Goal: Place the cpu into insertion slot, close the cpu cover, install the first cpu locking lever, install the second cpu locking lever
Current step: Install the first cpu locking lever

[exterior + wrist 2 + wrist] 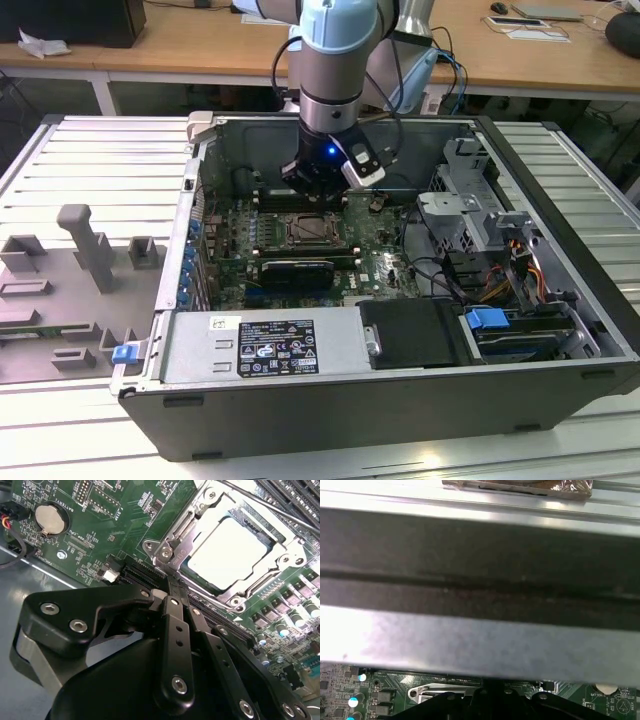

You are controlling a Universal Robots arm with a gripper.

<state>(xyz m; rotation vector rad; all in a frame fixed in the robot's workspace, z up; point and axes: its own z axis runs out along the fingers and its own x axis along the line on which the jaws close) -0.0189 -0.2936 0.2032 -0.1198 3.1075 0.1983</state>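
Cpu (231, 555) seated, cover (181, 530) down over it, levers seemingly unlatched, end effector (172, 587) pinched together, empty.

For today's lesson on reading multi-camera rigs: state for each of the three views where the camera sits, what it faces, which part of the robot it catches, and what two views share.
Exterior view: off the arm, raised, looking down into the open computer case; the arm and gripper hang over the motherboard.
Second wrist view: on the arm, looking past the gripper at the cpu under the cpu cover.
First wrist view: on the arm, facing the case wall; dark gripper parts below.
Shared: both wrist views show the socket's metal frame.
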